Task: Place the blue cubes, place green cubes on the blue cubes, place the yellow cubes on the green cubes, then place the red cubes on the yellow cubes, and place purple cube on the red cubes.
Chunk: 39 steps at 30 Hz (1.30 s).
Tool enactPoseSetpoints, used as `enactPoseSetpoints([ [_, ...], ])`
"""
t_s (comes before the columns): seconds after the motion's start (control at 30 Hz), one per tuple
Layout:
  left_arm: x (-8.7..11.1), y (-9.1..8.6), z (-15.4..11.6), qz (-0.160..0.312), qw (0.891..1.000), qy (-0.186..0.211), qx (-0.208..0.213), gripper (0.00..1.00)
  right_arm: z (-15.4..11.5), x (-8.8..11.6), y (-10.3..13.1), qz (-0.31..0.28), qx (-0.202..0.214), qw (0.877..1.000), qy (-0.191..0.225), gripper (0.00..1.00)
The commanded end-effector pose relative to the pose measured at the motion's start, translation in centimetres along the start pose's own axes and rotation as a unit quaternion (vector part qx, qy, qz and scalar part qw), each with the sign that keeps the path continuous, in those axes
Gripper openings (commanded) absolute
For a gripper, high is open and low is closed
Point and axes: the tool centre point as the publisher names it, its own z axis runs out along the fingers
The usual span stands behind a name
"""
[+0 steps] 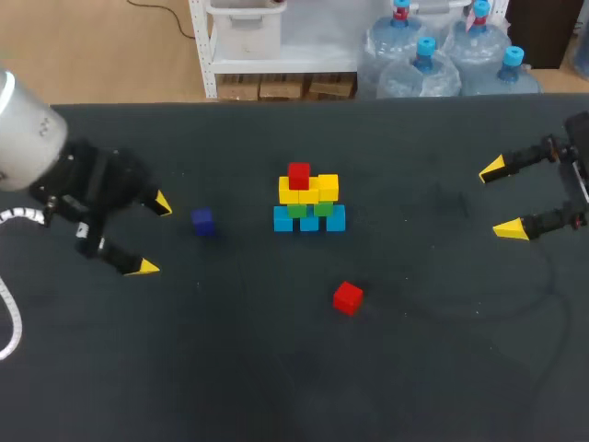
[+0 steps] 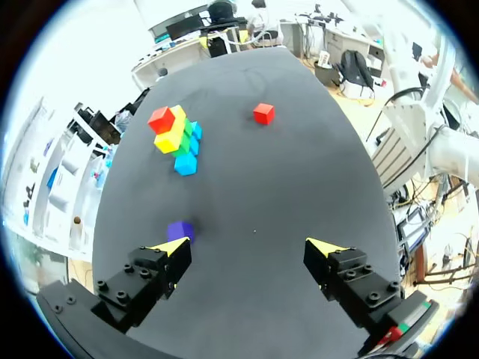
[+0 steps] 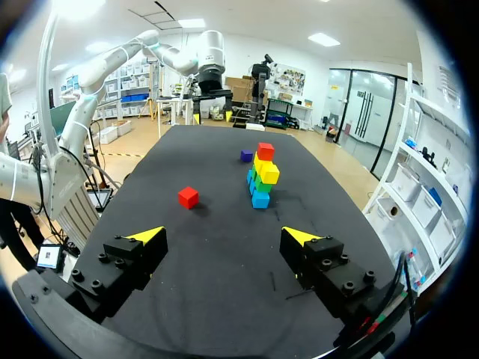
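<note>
Standing on dark table (image 1: 442, 350), cube stack (image 1: 309, 204); left hand (image 1: 153, 236), right hand (image 1: 500, 199) spread apart.

All I have before me besides the job is the dark worktop (image 1: 433, 387), matte from edge to edge. Faint curved creases (image 1: 502, 307) mark it near the right edge, with a few pale specks (image 1: 406, 219).

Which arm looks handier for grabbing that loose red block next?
Probably the right: the loose red cube lies on that side of the stacked cubes, nearer the open right hand. The left hand sits by the small purple cube.
</note>
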Motion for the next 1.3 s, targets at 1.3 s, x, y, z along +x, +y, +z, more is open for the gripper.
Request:
enactPoseSetpoints([
  [1.3,1.3,0.2,-1.8,-0.023,0.999,-0.020,-0.035,1.00,0.4,-1.8,2.2,-0.032,0.009,0.998,-0.055,1.00],
])
